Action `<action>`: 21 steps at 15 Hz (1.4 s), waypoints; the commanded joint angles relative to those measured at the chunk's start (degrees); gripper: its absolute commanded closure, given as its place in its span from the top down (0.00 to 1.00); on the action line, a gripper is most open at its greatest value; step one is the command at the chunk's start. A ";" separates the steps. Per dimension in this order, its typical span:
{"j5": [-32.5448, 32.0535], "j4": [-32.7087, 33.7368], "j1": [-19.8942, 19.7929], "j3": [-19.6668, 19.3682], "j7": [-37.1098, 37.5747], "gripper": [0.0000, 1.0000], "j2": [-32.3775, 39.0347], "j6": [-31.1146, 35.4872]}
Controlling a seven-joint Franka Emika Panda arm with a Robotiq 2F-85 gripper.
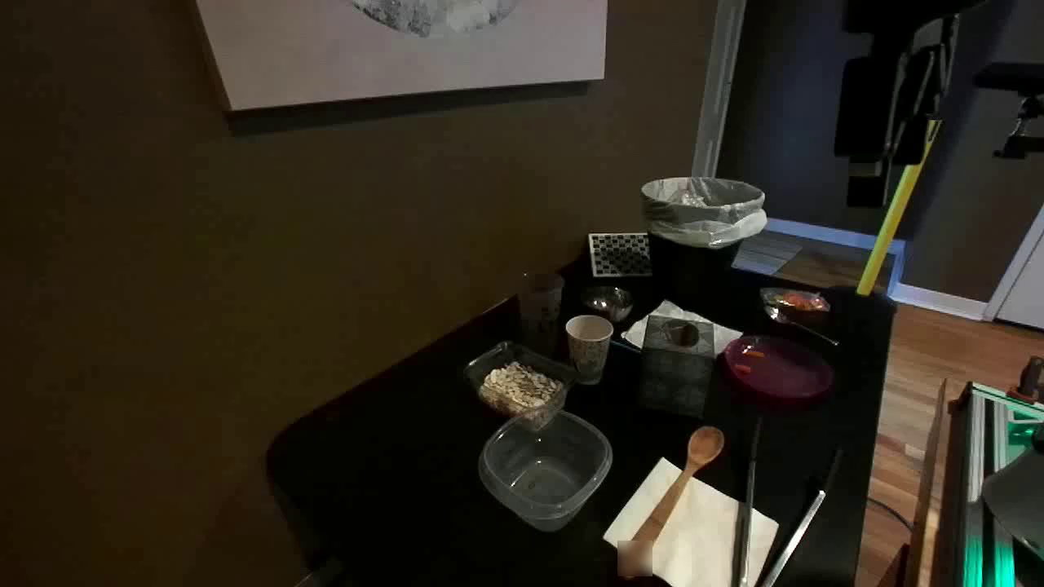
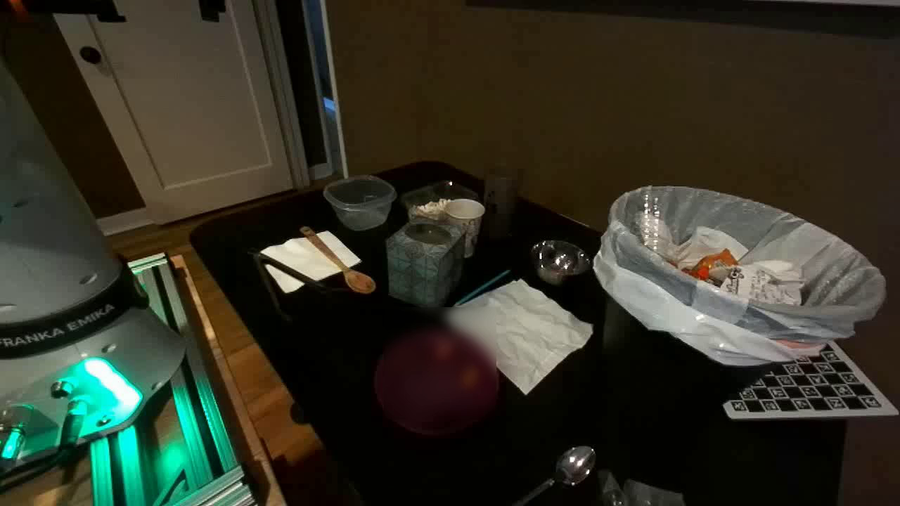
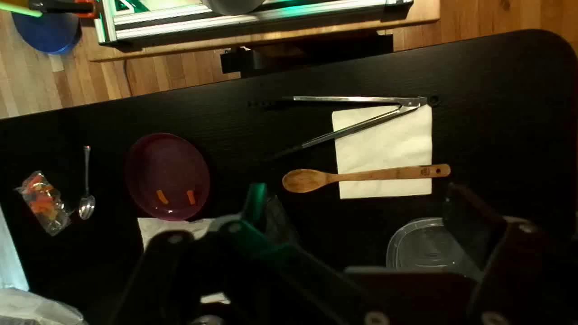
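Observation:
My gripper (image 3: 354, 194) is open and holds nothing. It hangs high above the black table and also shows dark in an exterior view (image 1: 869, 183). In the wrist view, a wooden spoon (image 3: 365, 175) lies across a white napkin (image 3: 384, 149) beyond the fingertips. Metal tongs (image 3: 352, 99) lie spread open, partly on that napkin. A clear empty container (image 3: 420, 243) is partly hidden by the right finger. A purple plate (image 3: 167, 158) with two orange pieces lies to the left. A tissue box (image 2: 422, 263) and a container of oats (image 1: 522, 387) show in both exterior views.
A paper cup (image 1: 589, 346), a dark cup (image 2: 500, 200) and a small clear bowl (image 2: 559, 261) stand near the wall. A lined trash bin (image 2: 703, 330) stands tall beside a checkered board (image 2: 808, 386). Crumpled paper (image 2: 534, 334), a metal spoon (image 3: 87, 185) and a plastic packet (image 3: 43, 203) lie about.

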 commanded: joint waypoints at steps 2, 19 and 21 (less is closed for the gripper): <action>-0.21 0.08 0.42 -0.32 0.22 1.00 0.15 -0.05; -5.08 -12.57 -6.11 -5.88 6.78 1.00 -9.03 -0.16; -5.10 -12.28 -6.03 -5.56 6.83 1.00 -8.78 -0.16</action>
